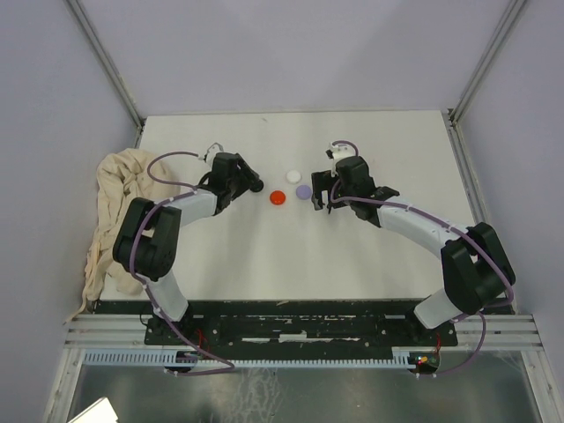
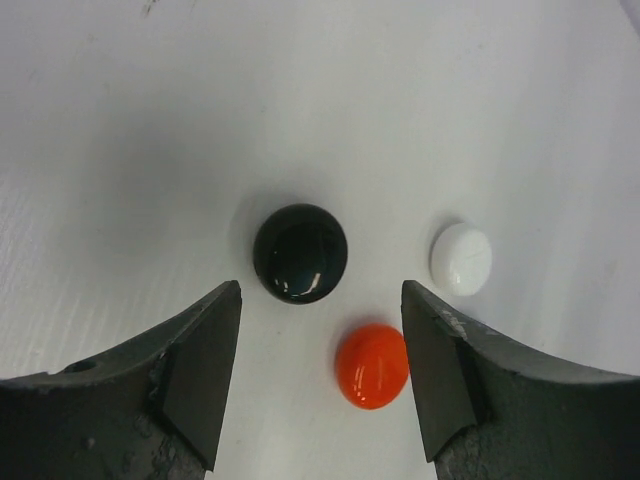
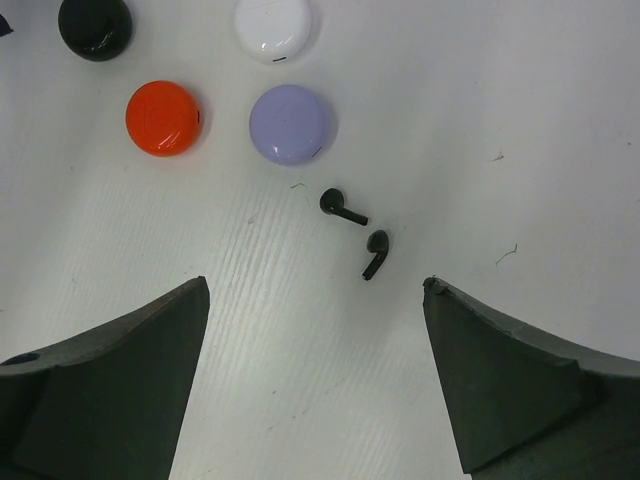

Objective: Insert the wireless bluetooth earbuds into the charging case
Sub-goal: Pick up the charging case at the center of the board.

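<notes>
While the left claw and right claw gape, black earbuds lie outside the lilac case.

From up here, the red disc lies just ahead of my left gripper. The lilac disc sits right off my right gripper, with the white disc a little beyond it. A dark shape at the left fingertips may be another disc; I can't tell. A crumpled cloth lies behind the left arm.
</notes>
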`<move>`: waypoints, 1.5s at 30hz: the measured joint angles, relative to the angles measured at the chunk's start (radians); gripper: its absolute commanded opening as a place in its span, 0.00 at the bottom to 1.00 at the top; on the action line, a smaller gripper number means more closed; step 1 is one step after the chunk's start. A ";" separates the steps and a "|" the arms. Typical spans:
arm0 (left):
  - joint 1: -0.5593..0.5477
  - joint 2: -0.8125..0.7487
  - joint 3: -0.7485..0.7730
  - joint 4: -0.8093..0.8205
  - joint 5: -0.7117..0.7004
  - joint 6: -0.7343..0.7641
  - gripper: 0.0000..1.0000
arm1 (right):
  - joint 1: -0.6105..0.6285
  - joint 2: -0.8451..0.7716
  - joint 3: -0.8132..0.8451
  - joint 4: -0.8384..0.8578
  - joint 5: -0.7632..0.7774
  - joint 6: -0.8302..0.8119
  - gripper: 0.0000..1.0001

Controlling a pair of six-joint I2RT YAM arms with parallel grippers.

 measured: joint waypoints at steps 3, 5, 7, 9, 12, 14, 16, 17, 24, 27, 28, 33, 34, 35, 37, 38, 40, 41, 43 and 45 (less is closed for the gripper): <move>0.000 0.031 0.000 -0.010 -0.005 0.018 0.72 | 0.001 0.000 0.000 0.000 -0.003 0.000 0.96; 0.000 0.051 0.001 -0.012 -0.007 0.020 0.72 | 0.000 0.000 0.000 0.000 -0.004 0.000 0.96; 0.000 0.065 0.004 -0.013 -0.008 0.023 0.72 | 0.000 0.000 0.000 0.000 -0.007 0.000 0.96; 0.000 0.074 0.004 -0.013 -0.009 0.024 0.72 | 0.001 0.000 0.000 0.000 -0.008 0.000 0.96; 0.000 0.083 0.005 -0.009 -0.008 0.026 0.72 | 0.001 0.002 0.000 0.001 -0.011 0.000 0.96; 0.000 0.091 0.010 -0.008 -0.007 0.026 0.71 | 0.001 0.005 0.000 0.001 -0.015 0.000 0.96; 0.000 0.100 0.015 -0.005 -0.004 0.027 0.71 | 0.001 0.007 0.000 0.001 -0.018 0.000 0.96; 0.000 0.105 0.019 -0.002 -0.001 0.027 0.71 | 0.001 0.009 0.000 0.001 -0.018 0.000 0.96; -0.002 0.135 0.041 0.029 0.022 0.027 0.70 | 0.001 0.030 0.001 0.001 -0.026 0.000 0.96; -0.011 0.140 0.045 0.034 0.028 0.027 0.70 | 0.001 0.040 0.004 0.001 -0.026 0.000 0.96; -0.017 0.141 0.045 0.036 0.029 0.027 0.70 | 0.001 0.043 0.004 0.002 -0.026 0.000 0.96; -0.065 0.143 0.046 0.041 0.053 0.026 0.69 | 0.001 0.055 0.006 0.005 -0.026 0.000 0.96; -0.080 0.143 0.045 0.044 0.055 0.026 0.69 | 0.000 0.056 0.006 0.005 -0.026 0.000 0.96; -0.092 0.142 0.040 0.049 0.060 0.026 0.69 | 0.001 0.056 0.006 0.007 -0.026 0.000 0.96; -0.110 0.128 0.014 0.065 0.064 0.025 0.69 | 0.001 0.060 0.010 0.008 -0.026 0.000 0.96; -0.115 0.117 0.000 0.067 0.066 0.025 0.69 | 0.001 0.064 0.014 0.008 -0.026 0.000 0.96; -0.122 0.079 -0.041 0.065 0.064 0.024 0.69 | 0.001 0.072 0.023 0.007 -0.027 0.001 0.95; -0.121 0.056 -0.063 0.062 0.058 0.024 0.69 | 0.001 0.077 0.029 0.007 -0.029 0.001 0.95; -0.114 0.014 -0.095 0.053 0.045 0.021 0.69 | 0.001 0.092 0.047 0.007 -0.035 0.001 0.94; -0.100 -0.025 -0.120 0.050 0.043 0.014 0.69 | 0.005 0.109 0.070 0.004 -0.041 0.000 0.94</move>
